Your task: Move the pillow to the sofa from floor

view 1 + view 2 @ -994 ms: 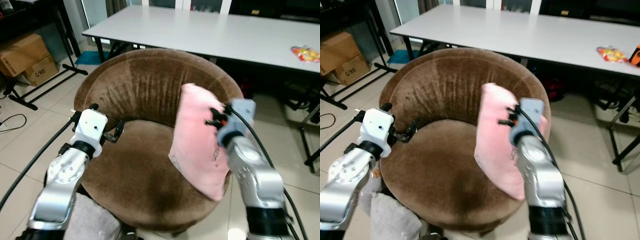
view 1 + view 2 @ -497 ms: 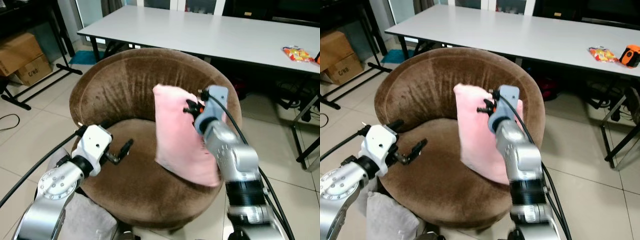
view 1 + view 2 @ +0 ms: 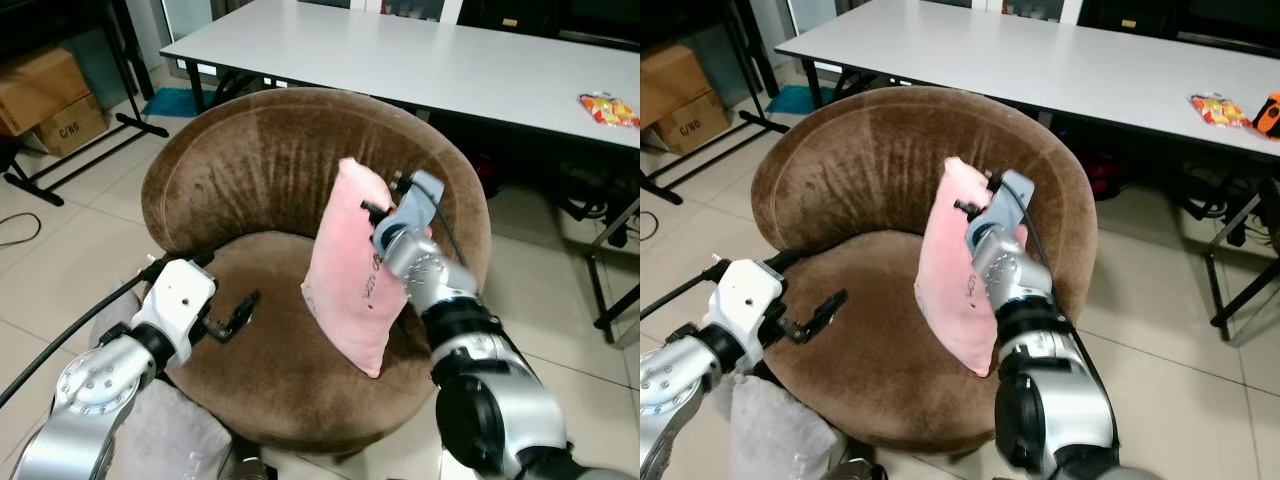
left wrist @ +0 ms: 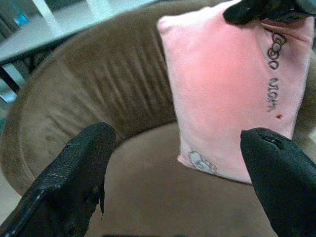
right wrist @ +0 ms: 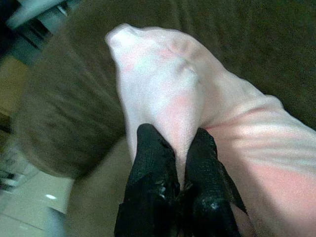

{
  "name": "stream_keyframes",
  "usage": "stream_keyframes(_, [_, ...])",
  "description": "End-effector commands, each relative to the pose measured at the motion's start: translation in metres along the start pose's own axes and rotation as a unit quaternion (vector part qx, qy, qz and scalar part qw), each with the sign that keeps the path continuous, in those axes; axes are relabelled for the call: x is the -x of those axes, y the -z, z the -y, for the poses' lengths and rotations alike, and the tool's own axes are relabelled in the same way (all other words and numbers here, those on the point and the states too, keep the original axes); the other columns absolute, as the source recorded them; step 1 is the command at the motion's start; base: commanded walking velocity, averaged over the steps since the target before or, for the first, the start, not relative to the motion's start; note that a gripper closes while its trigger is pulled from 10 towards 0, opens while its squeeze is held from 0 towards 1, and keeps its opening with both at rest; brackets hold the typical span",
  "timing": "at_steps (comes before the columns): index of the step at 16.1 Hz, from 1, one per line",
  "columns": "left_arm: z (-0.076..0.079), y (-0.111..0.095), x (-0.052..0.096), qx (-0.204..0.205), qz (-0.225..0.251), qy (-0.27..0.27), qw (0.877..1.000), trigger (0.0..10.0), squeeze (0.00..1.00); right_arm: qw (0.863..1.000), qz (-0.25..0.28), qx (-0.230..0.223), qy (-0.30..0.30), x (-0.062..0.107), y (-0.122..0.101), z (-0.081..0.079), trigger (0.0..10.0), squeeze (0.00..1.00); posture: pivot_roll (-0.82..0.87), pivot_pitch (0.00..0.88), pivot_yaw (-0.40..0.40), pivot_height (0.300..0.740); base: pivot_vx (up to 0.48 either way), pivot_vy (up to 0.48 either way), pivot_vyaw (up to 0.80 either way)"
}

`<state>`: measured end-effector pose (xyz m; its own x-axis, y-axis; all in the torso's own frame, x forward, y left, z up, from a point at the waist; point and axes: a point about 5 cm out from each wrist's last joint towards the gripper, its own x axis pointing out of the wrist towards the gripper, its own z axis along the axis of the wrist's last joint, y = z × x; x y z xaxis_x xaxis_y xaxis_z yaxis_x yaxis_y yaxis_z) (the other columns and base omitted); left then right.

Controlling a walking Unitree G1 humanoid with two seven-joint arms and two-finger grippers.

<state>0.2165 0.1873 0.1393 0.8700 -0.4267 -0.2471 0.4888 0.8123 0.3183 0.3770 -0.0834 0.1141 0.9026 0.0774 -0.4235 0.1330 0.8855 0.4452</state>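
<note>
Currently, pillow [image 3: 352, 268]: pink, upright at centre frame, its lower corner on the sofa [image 3: 262, 180] seat and its back toward the curved backrest; I judge it is held tall so it settles leaning there, not flat.
Right gripper [image 5: 178, 163]: fingers pinched tight on a fold at the pillow's top edge; I hold it by this alone, so I read the release as not yet done.
Left gripper [image 3: 238, 310]: fingers spread wide, holding nothing, low over the seat at lower left of the frame, just beside the pillow; I keep it there as a steadying stop.
Surface: brown plush round seat, soft; I expect the pillow to stay put.
Room: pale tiled floor [image 3: 60, 250]; long white table [image 3: 420, 60] across upper frame; cardboard boxes [image 3: 45, 100] upper left.
</note>
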Motion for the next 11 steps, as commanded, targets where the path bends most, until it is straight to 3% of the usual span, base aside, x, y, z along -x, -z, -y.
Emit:
stream_keyframes(1, [0.0,-0.002,0.003,0.002,0.0,0.004,1.0,10.0,0.0,1.0,0.022,0.018,0.007,-0.002,-0.007,0.001,10.0,0.0,0.1,0.0,-0.039,0.74,0.0,0.0,0.0])
stream_keyframes(5, [0.0,-0.001,0.007,0.006,-0.007,0.006,1.0,10.0,0.0,0.999,-0.011,0.038,0.014,-0.005,0.01,0.006,10.0,0.0,0.1,0.0,-0.044,0.74,0.0,0.0,0.0])
stream_keyframes(6, [0.0,-0.001,0.007,0.006,-0.008,0.006,1.0,10.0,0.0,0.999,-0.007,0.043,0.031,-0.005,0.009,0.01,10.0,0.77,0.1,0.0,-0.044,0.74,0.0,0.0,0.0])
stream_keyframes(7, [-0.001,0.0,0.008,0.008,-0.01,0.007,1.0,10.0,0.0,0.998,0.008,0.045,0.044,-0.006,0.004,0.013,10.0,1.0,0.13,0.0,-0.055,0.74,0.0,0.0,0.0])
stream_keyframes(11, [0.006,0.005,0.01,0.044,-0.016,0.058,0.997,10.0,0.0,0.994,0.041,0.067,0.071,-0.006,-0.005,0.023,10.0,1.0,0.12,0.0,-0.051,0.74,0.0,0.0,0.0])
